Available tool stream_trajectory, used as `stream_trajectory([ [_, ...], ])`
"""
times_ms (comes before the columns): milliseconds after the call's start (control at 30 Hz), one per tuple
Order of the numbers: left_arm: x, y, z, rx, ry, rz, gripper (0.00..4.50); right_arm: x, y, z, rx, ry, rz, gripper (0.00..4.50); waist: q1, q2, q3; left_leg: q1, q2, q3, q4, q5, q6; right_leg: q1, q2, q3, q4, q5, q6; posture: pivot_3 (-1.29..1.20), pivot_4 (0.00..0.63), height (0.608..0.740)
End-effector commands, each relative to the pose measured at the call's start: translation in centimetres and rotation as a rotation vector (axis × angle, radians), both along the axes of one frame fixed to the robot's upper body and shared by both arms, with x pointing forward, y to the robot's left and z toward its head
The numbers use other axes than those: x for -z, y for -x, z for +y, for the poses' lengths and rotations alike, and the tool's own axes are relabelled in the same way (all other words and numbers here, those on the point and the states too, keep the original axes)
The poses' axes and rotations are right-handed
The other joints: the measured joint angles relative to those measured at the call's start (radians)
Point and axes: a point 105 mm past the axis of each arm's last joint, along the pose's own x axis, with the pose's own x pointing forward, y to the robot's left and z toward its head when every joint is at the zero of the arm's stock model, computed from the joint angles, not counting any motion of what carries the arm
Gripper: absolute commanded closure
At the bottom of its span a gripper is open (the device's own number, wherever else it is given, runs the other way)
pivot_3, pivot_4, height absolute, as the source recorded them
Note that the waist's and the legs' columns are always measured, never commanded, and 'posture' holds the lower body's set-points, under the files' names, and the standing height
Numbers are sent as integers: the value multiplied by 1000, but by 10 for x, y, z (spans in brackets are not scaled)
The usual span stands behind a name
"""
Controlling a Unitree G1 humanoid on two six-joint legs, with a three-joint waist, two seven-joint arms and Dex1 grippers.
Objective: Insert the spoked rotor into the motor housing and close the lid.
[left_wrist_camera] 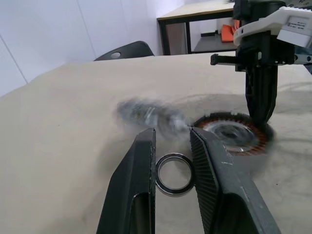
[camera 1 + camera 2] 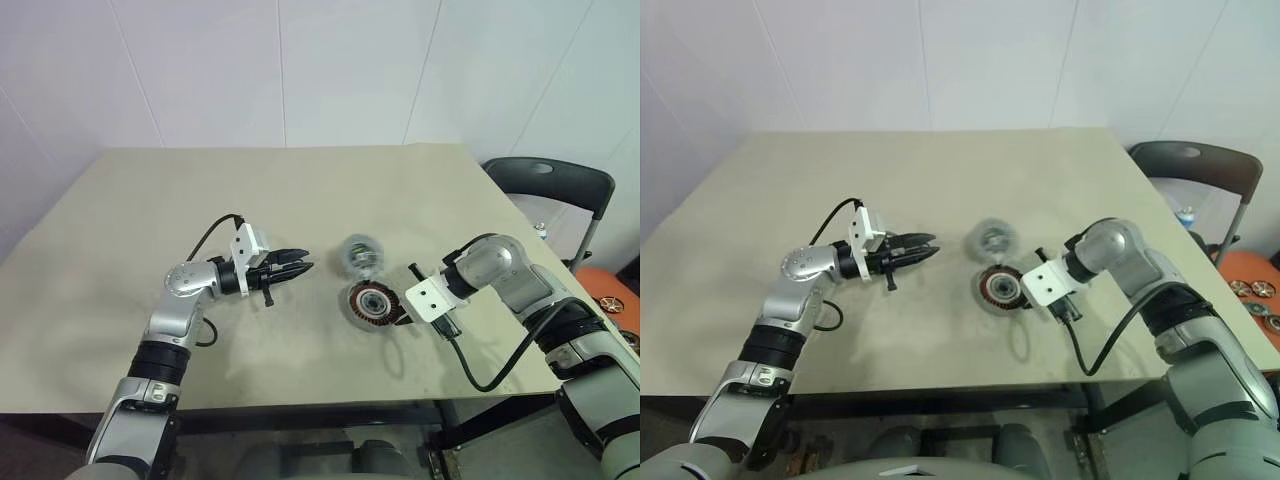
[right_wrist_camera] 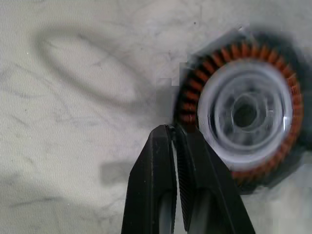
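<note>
The motor housing (image 2: 372, 305) sits on the beige table (image 2: 120, 260) and serves as the reference for everything else. It is a short round drum with a ring of copper-coloured windings, and in the right wrist view a pale silvery wheel shape, the spoked rotor (image 3: 246, 114), lies inside that ring with its hub at the centre, though the view is too blurred to make out the spokes.

The right gripper (image 3: 174, 134) points steeply down at the housing's rim on the robot's right side. Its two black fingers are pressed together with nothing seen between them, and their tips reach the edge of the windings; whether they actually touch the rim I cannot tell.

Just beyond the housing, on its far side from the robot, lies the lid (image 2: 361, 254), smeared with blur in every view, joined to the housing at its edge.

To the housing's left, well clear of it, the left gripper (image 2: 303, 265) points level toward the housing. Its fingers (image 1: 141, 165) pinch a small metal bearing ring (image 1: 173, 174) between them, a narrow gap held by the ring.

Past the table's far right corner from the housing stands a dark chair (image 2: 550, 185)
</note>
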Motion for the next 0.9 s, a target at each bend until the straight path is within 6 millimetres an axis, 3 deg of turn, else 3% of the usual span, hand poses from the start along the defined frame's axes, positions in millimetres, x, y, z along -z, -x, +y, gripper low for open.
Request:
stream_trajectory([
  [33, -12, -3, -2, 3, 16, -46, 3756, -24, -9, 16, -29, -58, -70, 4459, 1, 0, 0, 0, 0, 0, 0, 0, 0, 0, 0, 0, 0, 0, 1, 0, 0, 740],
  [333, -12, -4, -3, 2, 22, -49, 3756, -54, -19, 43, -52, -82, -104, 4459, 1, 0, 0, -1, 0, 0, 0, 0, 0, -2, 0, 0, 0, 1, 1, 0, 0, 740],
  [467, -13, -6, -5, 1, 26, -51, 3756, -67, -8, 62, -107, -114, -57, 4459, 2, 0, 0, -1, 0, 0, -1, 0, 0, -2, 0, 0, 0, 1, 2, 0, 0, 740],
  [733, -11, -3, -7, 7, 27, -48, 3756, -46, 12, 53, -185, -22, -3, 4459, 6, 0, 0, -2, -1, 0, -1, 0, 0, -2, -1, -1, 0, 1, 2, 0, 0, 740],
  [900, -11, -4, -8, 6, 25, -48, 3756, -34, 11, 54, -187, -10, 10, 4459, -3, 0, 0, -2, 0, 1, -1, 0, 0, -3, 0, -1, 1, 1, 2, 0, 0, 740],
])
